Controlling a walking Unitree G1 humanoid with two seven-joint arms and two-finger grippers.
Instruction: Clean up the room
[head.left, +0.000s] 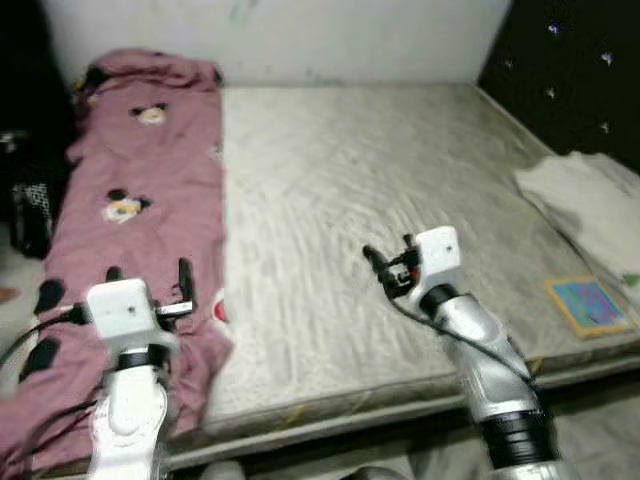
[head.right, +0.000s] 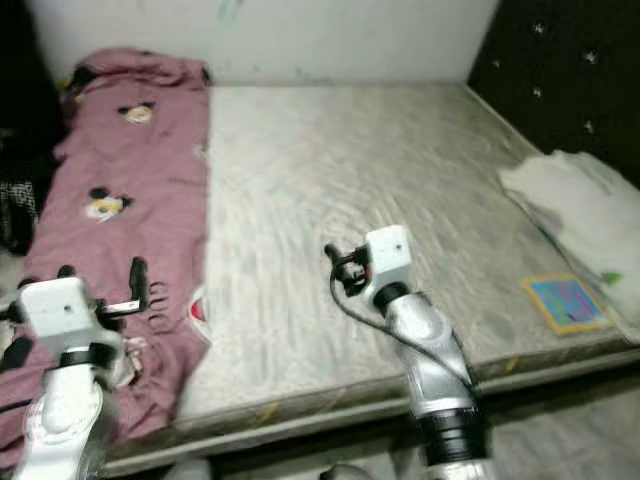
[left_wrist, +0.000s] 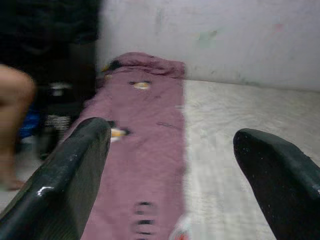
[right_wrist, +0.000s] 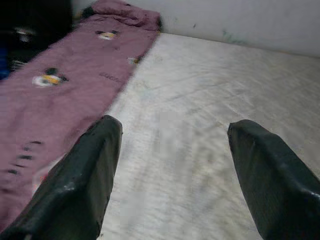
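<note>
A long pink cotton blanket printed with cartoon mouse faces (head.left: 150, 210) lies stretched flat along the left side of the bare grey quilted mattress (head.left: 360, 200). Its far end is bunched against the wall, and its near end spills in loose folds over the mattress's front left corner.

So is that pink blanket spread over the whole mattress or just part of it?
Just part. The pink blanket lies in a long strip along the mattress's left side, bunched at the far end, its near end hanging over the edge.
</note>
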